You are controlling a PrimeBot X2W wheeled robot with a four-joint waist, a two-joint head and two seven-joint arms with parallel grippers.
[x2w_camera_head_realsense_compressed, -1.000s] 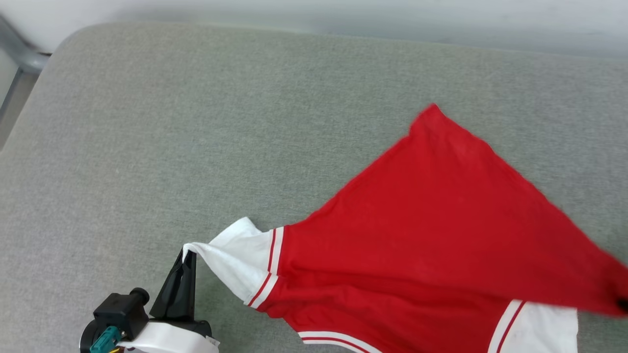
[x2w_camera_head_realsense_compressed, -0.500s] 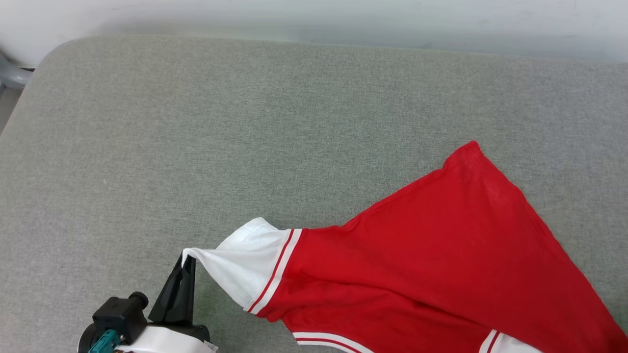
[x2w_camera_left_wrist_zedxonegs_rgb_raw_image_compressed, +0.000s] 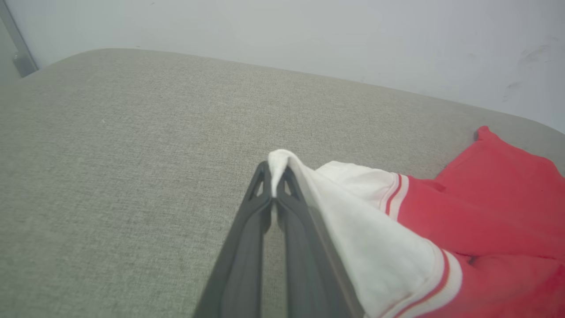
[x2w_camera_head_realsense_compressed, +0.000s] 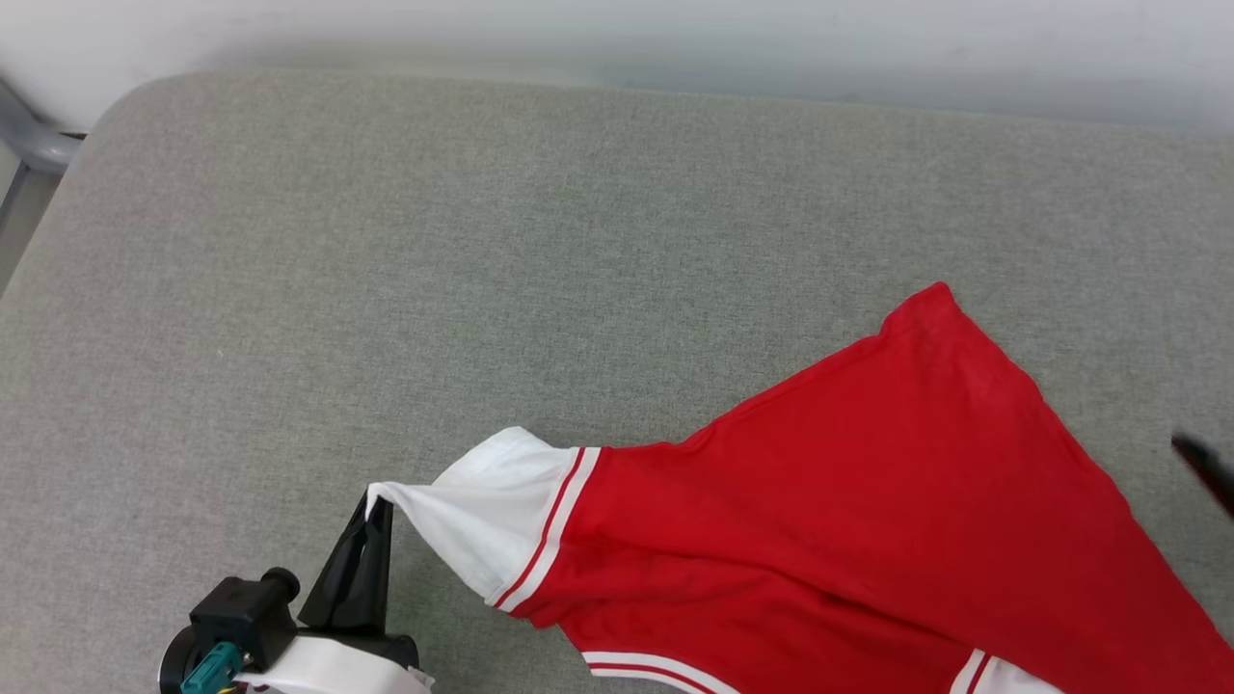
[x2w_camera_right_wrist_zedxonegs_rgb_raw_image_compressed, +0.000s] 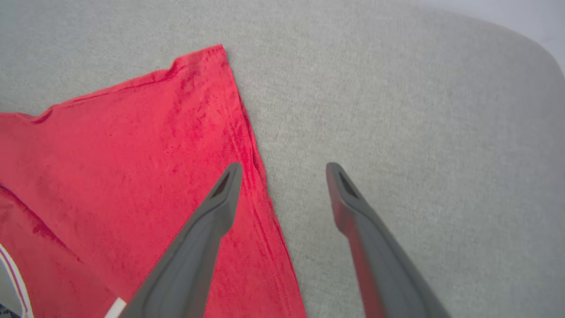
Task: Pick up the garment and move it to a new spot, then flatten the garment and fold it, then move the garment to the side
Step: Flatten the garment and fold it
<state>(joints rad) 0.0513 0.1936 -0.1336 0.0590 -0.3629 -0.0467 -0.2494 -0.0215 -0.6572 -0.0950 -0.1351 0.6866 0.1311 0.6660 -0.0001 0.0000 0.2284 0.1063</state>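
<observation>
Garment shows red and white; left tool pinches sleeve.

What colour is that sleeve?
The sleeve is white with red-striped trim; left wrist view shows it best.

The garment is soft, matt knit cloth; the worktop, coarse grey woven fabric; the left claw, smooth matt plastic.

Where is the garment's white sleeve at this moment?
In the head view the white sleeve, the left end of the garment, is near the bottom edge on the grey cushion, its tip pinched by the left gripper.
</observation>
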